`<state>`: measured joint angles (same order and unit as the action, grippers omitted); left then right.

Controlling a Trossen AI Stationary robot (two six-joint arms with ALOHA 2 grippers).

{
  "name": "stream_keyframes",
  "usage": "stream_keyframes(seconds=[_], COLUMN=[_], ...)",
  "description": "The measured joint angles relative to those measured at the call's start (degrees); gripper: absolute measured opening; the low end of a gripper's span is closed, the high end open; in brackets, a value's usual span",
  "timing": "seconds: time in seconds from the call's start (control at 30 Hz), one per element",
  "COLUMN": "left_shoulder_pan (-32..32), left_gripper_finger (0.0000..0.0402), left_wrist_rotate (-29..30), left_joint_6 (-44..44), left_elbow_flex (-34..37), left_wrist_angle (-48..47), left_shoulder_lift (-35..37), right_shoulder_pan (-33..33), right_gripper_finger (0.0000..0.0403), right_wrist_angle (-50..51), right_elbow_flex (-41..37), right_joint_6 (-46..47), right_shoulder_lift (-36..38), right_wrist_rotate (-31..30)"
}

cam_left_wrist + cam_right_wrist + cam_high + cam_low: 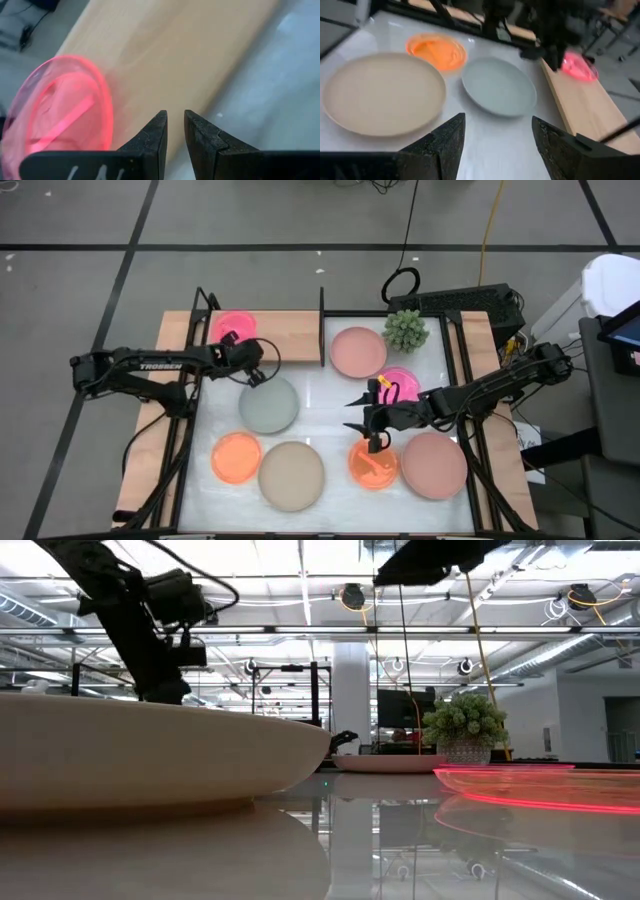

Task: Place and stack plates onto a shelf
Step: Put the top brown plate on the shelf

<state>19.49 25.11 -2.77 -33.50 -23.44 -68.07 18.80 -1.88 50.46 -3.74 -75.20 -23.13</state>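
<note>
The white glossy surface [330,395] carries the shelf [290,335], a light wooden board along its far edge with its long axis running left to right and thin black uprights at its ends. On the shelf's left part lies a small translucent neon pink plate [233,327], flat and alone. Of the larger matte plates, a beige plate [291,476] and a pale pink plate [434,465] lie at the near edge, a grey-green plate [268,404] sits left of centre, and another pale pink plate [357,351] lies beside the spiky plant [405,330]. Smaller neon orange plates [236,457] lie near the front, one under the right claw [366,420], whose jaws gape wide and empty. The left claw [252,368], jaws narrowly parted and holding nothing, hangs at the shelf's near edge.
</note>
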Motion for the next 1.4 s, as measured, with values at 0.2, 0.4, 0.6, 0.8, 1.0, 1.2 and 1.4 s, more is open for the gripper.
stream_keyframes(seconds=[0.2,0.4,0.6,0.8,1.0,1.2,1.4], left_shoulder_pan=[-8.9,-17.7,-23.9,-27.6,-29.7,-30.5,-30.6], left_gripper_finger=[0.0072,0.0072,0.0072,0.0072,0.0072,0.0072,0.0072], left_wrist_rotate=[-0.1,-0.1,-0.1,-0.1,0.4,0.4,0.4], left_joint_6=[-2.7,-6.6,-7.9,-7.0,-8.1,-7.8,-7.5], left_elbow_flex=[0.0,0.0,0.0,0.0,0.0,0.0,0.0], left_wrist_angle=[-0.2,0.8,7.3,10.4,11.7,15.0,14.2], left_shoulder_lift=[3.7,5.6,5.4,5.3,5.3,5.3,5.3], right_shoulder_pan=[-1.0,-5.4,-12.8,-19.1,-23.8,-26.2,-27.8], right_gripper_finger=[0.021,0.0207,0.0182,0.0167,0.0167,0.0167,0.0166], right_wrist_angle=[7.0,15.4,16.6,15.1,12.4,8.5,7.0], right_elbow_flex=[0.0,0.0,-1.7,-4.9,-6.6,-6.7,-6.7], right_joint_6=[5.3,8.8,6.7,1.9,-1.7,-5.8,-8.1], right_shoulder_lift=[0.0,-0.1,-0.4,-1.5,-4.9,-11.1,-15.0], right_wrist_rotate=[-4.0,-1.3,2.5,3.9,8.4,8.4,8.4])
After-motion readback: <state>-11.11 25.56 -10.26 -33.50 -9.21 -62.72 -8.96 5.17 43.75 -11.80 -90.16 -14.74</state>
